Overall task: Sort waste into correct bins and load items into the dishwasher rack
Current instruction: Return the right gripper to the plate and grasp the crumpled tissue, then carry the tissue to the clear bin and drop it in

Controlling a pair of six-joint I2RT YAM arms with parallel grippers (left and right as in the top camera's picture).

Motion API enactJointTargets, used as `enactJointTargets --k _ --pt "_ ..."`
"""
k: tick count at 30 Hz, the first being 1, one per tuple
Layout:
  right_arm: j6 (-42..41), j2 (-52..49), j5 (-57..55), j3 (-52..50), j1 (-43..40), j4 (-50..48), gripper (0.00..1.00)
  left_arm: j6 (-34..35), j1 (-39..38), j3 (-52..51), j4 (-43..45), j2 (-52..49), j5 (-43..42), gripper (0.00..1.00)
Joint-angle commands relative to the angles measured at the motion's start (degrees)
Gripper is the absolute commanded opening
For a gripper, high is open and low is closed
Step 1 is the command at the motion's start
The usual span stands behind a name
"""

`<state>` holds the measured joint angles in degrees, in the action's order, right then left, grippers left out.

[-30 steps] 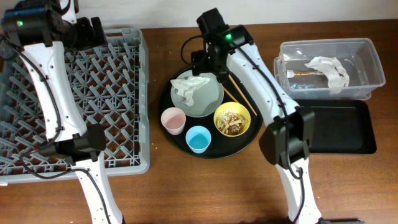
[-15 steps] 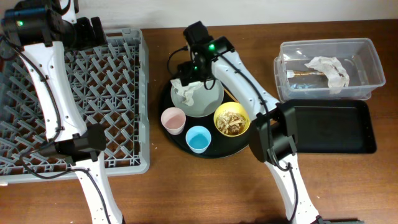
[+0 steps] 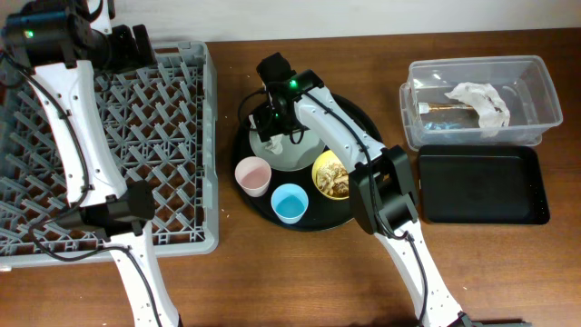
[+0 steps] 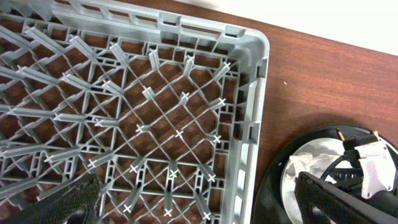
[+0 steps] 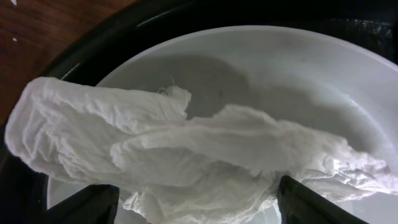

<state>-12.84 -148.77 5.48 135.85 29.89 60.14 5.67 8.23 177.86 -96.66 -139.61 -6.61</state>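
A crumpled white napkin (image 5: 186, 155) lies on the pale grey-green plate (image 5: 298, 81) on the round black tray. My right gripper (image 5: 199, 205) is open, low over the plate (image 3: 304, 154), with one finger on each side of the napkin. In the overhead view the gripper (image 3: 272, 127) hides most of the napkin. My left gripper (image 4: 199, 205) is open and empty above the back right corner of the grey dishwasher rack (image 4: 258, 124). The yellow bowl (image 3: 339, 174) holds beige food scraps. The pink cup (image 3: 253, 175) and the blue cup (image 3: 290, 203) stand in front of the plate.
The clear tub (image 3: 545, 91) at the far right holds a white napkin (image 3: 481, 100) and a gold-brown wrapper (image 3: 442, 107). The shallow black rectangular tray (image 3: 481, 186) lies in front of it. The round black tray (image 3: 318, 222) sits between the rack (image 3: 182, 236) and the bins. The chopsticks are hidden by the right arm.
My right gripper has moved left and down from the back of the round tray onto the napkin on the plate. The left arm has not moved.
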Motion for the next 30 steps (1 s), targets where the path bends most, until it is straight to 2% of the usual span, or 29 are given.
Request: enactJointTargets --k 1,2,4,6,7,13,20,25,30 --pt "0.61 -0.79 -0.11 -0.33 0.52 -0.11 0.67 0.52 -0.02 0.68 -0.04 1.75 0.44 0.99" --pt "0.61 -0.79 -0.11 -0.33 0.52 -0.04 0.62 0.52 -0.02 0.68 -0.04 1.75 0.46 0.99" --pt "0.59 -0.79 -0.11 -0.33 0.52 0.31 0.45 0.52 -0.02 0.68 -0.02 1.75 0.46 0.99" --pt "0.59 -0.79 -0.09 -0.33 0.52 0.98 0.16 0.52 -0.02 0.68 -0.04 1.75 0.46 0.99" --pt "0.52 -0.79 -0.04 -0.33 0.52 1.18 0.06 0.52 -0.02 0.68 -0.04 1.75 0.46 0.99" --pt "0.39 1.62 0.35 4.07 -0.33 5.81 0.04 0.52 -0.02 0.68 -0.04 1.75 0.46 0.99" --pt "0.35 7.65 0.33 22.64 -4.50 18.10 0.04 0.52 -0.02 0.68 -0.04 1.75 0.46 0.99" --pt "-3.69 8.87 -0.17 34.14 -12.20 27.19 0.04 0.52 -0.02 0.68 -0.04 1.75 0.46 0.99" --pt "-8.72 8.83 -3.21 35.10 -22.86 31.36 0.04 0.52 -0.02 0.68 -0.04 1.75 0.46 0.99"
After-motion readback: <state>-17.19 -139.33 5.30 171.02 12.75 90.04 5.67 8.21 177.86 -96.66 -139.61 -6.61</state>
